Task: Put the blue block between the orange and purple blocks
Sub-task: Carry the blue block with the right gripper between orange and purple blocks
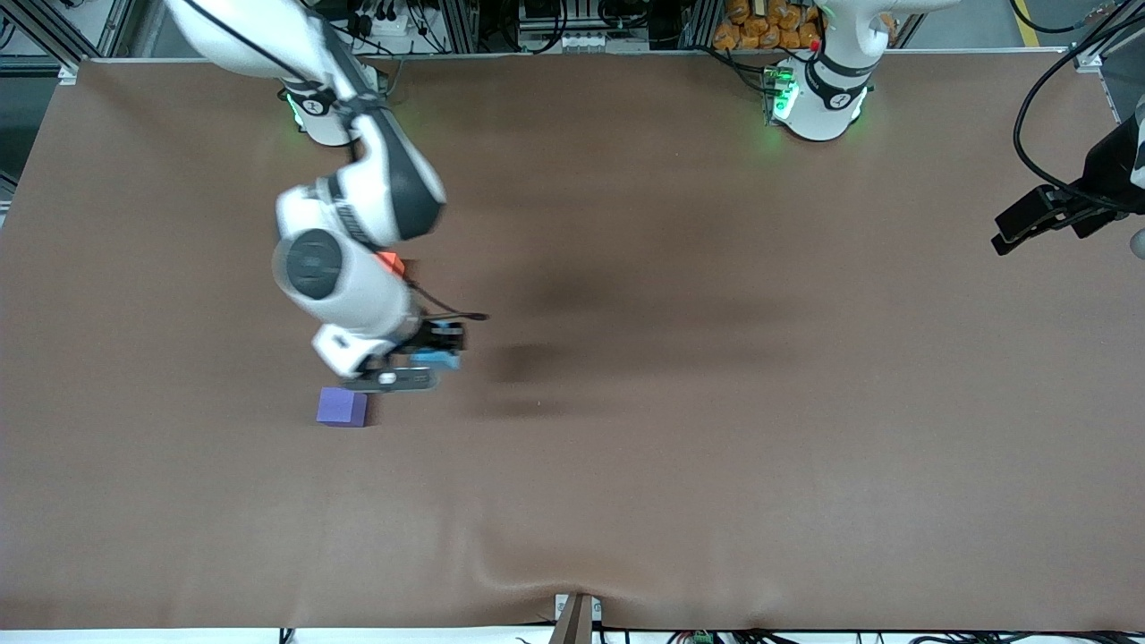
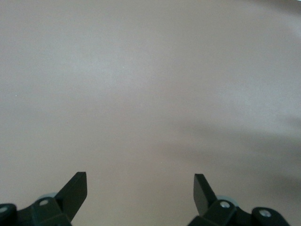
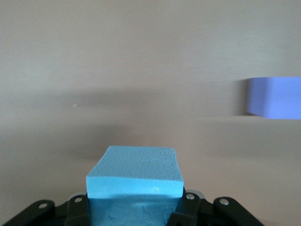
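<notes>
Lowest in the frame's left half we see the purple block (image 1: 342,407) on the desk (image 1: 716,447). Just above it, our right hand (image 1: 436,358) is clamped on the blue block (image 1: 437,360). Higher, the orange block (image 1: 390,262) peeks out. At the frame's right edge, our left hand (image 1: 1029,219) waits, spread wide and empty.

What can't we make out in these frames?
- Orange block: front view, mostly hidden under the right arm; only a corner shows.
- Blue block: right gripper is shut on it; its lower part is hidden, and in the front view only a sliver shows.
- Purple block: right wrist view, cut off by the frame edge.
- Left gripper: open, waiting over bare table; no blocks in its view.
</notes>
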Controlling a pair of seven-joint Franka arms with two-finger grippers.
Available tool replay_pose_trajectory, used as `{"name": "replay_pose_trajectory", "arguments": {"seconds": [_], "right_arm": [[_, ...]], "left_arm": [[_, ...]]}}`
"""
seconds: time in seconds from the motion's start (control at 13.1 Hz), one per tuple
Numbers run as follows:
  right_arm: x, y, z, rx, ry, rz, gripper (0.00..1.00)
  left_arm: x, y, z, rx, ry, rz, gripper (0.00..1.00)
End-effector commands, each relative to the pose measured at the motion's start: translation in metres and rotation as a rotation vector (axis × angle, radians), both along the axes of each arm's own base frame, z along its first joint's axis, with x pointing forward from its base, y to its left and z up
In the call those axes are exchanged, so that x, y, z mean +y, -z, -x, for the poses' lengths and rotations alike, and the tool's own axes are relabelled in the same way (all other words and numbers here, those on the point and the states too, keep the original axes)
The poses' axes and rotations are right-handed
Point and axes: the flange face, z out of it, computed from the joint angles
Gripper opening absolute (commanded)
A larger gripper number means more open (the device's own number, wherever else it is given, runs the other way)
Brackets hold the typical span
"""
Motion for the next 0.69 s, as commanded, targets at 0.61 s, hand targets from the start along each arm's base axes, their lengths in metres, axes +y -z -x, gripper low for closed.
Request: {"name": "replay_pose_trajectory", "arguments": {"seconds": [0.61], "right_arm": [[-0.129, 0.094, 0.054, 0.171, 0.117, 0.032, 0.17]], "left_arm": [[0.000, 0.004, -0.002, -0.008, 0.016, -0.001, 1.00]]}}
